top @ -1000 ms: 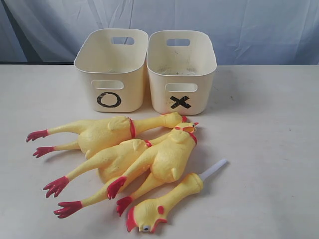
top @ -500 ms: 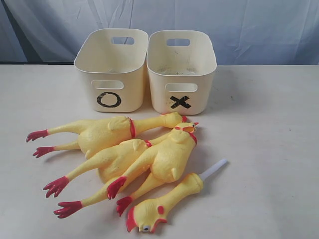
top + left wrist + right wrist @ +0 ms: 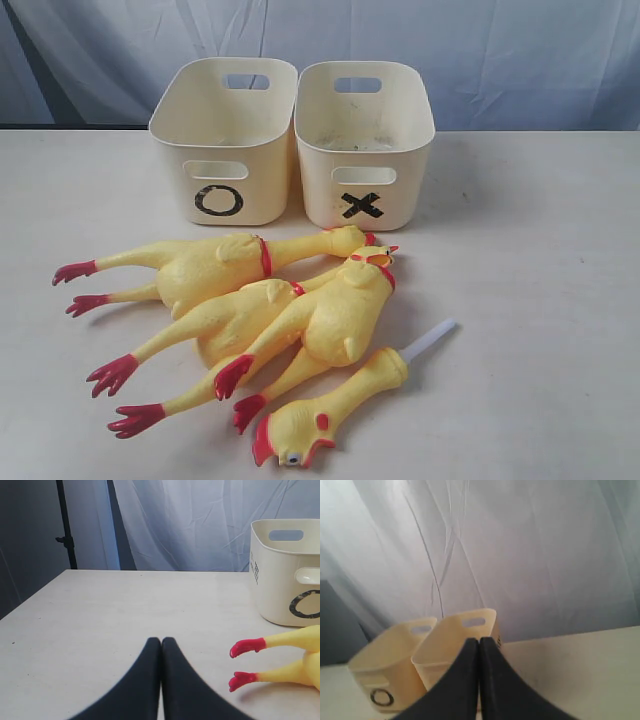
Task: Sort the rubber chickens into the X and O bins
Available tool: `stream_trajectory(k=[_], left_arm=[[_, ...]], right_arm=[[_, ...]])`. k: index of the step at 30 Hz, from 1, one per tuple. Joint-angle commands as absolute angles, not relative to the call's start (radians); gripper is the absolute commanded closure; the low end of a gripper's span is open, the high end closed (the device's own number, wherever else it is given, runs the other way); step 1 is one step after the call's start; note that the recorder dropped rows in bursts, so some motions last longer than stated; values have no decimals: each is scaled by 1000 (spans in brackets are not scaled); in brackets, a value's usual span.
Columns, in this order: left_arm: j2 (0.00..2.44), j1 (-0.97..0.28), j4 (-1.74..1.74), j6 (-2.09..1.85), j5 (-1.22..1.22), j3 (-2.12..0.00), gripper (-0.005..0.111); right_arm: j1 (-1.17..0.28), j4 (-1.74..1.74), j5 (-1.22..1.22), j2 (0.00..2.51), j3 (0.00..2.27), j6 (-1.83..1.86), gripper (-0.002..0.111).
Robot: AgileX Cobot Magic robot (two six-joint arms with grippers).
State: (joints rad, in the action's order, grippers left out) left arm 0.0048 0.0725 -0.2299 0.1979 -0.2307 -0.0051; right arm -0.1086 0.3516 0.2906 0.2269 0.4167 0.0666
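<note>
Three long-legged yellow rubber chickens [image 3: 255, 300] lie piled mid-table, heads toward the bins. A shorter chicken [image 3: 330, 410] with a white tube end lies in front of them, head toward the near edge. Behind stand the O bin [image 3: 222, 150] on the left and the X bin [image 3: 365, 150] on the right, side by side. Neither arm shows in the exterior view. My left gripper [image 3: 161, 641] is shut and empty, low over the table, with a chicken's red feet [image 3: 246, 647] off to one side. My right gripper [image 3: 479, 641] is shut and empty, facing both bins [image 3: 455, 640].
The cream table [image 3: 530, 300] runs wide on both sides of the pile. A pale curtain [image 3: 480, 50] hangs behind the bins. In the left wrist view a dark stand pole [image 3: 65, 525] rises beyond the table's far corner.
</note>
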Motion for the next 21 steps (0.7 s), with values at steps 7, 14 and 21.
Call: stream_trajectory(k=[7, 14, 21], left_arm=[[0, 77, -229, 200, -232, 0, 106], [0, 77, -229, 200, -232, 0, 106], [0, 77, -229, 200, -232, 0, 106]], right_arm=[[-141, 365, 603, 512, 634, 389, 108], [-224, 398, 734, 717, 714, 565, 108], [-325, 401, 857, 923, 807, 638, 108]])
